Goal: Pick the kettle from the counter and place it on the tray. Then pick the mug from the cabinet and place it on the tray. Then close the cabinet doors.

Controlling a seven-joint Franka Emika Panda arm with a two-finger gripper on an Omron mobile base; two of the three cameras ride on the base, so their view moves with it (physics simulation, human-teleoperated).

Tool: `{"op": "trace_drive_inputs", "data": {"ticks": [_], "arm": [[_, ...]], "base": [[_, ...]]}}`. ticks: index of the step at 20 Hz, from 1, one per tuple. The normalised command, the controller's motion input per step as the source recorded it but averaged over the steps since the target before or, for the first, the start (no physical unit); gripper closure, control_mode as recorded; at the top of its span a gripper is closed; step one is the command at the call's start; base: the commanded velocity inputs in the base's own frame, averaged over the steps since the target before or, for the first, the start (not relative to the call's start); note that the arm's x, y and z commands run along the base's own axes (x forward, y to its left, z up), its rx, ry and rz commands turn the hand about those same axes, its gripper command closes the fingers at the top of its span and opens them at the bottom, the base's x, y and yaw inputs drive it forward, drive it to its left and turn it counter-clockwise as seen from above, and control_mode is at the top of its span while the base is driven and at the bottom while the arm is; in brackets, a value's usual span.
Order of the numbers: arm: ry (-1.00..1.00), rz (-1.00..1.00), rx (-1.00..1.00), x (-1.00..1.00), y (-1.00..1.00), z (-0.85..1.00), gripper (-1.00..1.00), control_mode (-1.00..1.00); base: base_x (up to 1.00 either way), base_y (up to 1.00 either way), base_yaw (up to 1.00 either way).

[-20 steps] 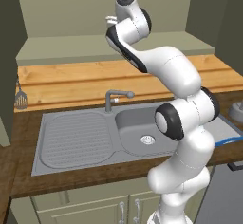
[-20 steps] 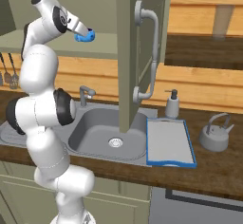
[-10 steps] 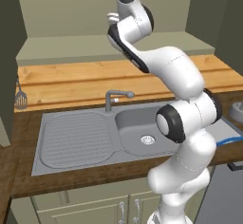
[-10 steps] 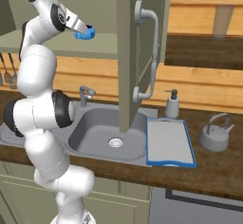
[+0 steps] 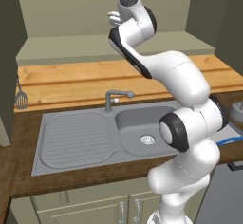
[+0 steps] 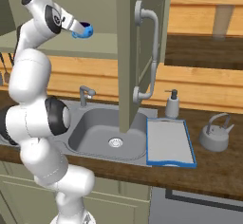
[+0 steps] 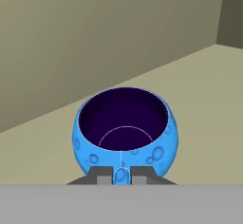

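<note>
**Mug pinched at the handle, up at the cabinet shelf**

The mug [image 7: 124, 130] sits right in front of the gripper [image 7: 121, 174], its dark inside turned toward the hand camera and its small handle caught between the two dark finger tips [image 7: 100, 174], which stand narrow and closed on it. From the right base view the blue mug [image 6: 84, 30] shows at the very end of the raised arm, up inside the open cabinet [image 6: 102, 42], just above its pale shelf and in front of the back wall. Whether the mug's bottom touches the shelf or hangs just off it, I cannot tell.

Below, the kettle [image 6: 216, 134] stands on the counter [image 6: 223, 171], just to the right of the tray [image 6: 169, 141] and not on it. One cabinet door [image 6: 137, 52] hangs open, edge-on, with its curved silver handle [image 6: 151, 57] facing out over the sink [image 6: 107, 137].

Against the pictures of a second ago, the arm has begun to draw back: the hand has moved and the mug has risen and tilted a little, the grip has stayed just as tight, and the kettle, tray and door have not moved.
</note>
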Motion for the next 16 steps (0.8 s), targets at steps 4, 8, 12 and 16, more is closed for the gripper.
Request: {"op": "trace_drive_inputs", "data": {"ticks": [4, 8, 12, 16], "arm": [[0.0, 0.0, 0.0, -0.24, 0.0, -0.03, 1.0, -1.0], [-0.02, 0.0, 0.0, -0.52, -0.05, -0.2, 1.0, -1.0], [-0.1, 0.02, 0.01, -0.92, -0.04, -0.06, 1.0, -1.0], [-0.19, 0.09, 0.0, -0.92, 0.0, 0.15, 1.0, -1.0]], "base": [[0.0, 0.0, 0.0], [0.0, 0.0, 0.0], [0.0, 0.0, 0.0], [0.0, 0.0, 0.0]]}}
